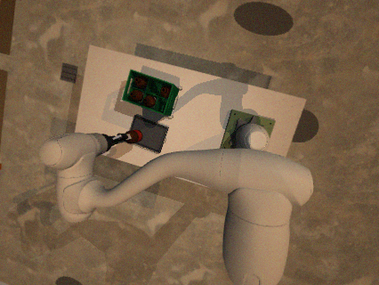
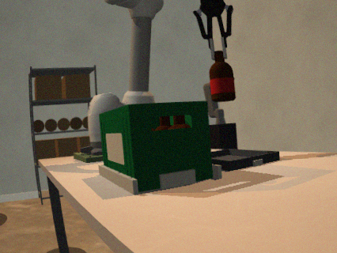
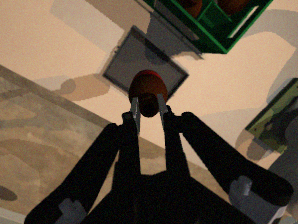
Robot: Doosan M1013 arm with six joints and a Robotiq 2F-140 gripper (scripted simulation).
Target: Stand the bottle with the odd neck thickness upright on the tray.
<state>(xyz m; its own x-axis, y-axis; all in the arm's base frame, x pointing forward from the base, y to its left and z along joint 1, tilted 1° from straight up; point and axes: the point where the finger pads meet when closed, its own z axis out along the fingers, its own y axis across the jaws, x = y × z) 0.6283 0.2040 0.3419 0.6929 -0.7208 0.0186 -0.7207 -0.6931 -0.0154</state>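
My gripper (image 2: 218,50) is shut on the neck of a brown bottle with a red label (image 2: 221,81) and holds it upright, high above the table. In the wrist view the bottle (image 3: 146,91) hangs between the fingers over the near edge of the dark grey tray (image 3: 145,69). In the overhead view the bottle (image 1: 134,136) is over the tray's left edge (image 1: 150,133). The green crate (image 1: 151,92) stands next to the tray and holds several brown bottles (image 1: 149,101). From the side, bottle shoulders show through the crate's handle slot (image 2: 172,122).
The arm's base (image 1: 250,135) sits on a green plate at the table's right. The crate (image 2: 156,146) stands on the table between low grey stops, with the tray (image 2: 245,157) behind it. A shelf rack (image 2: 59,115) stands beyond the table's far end.
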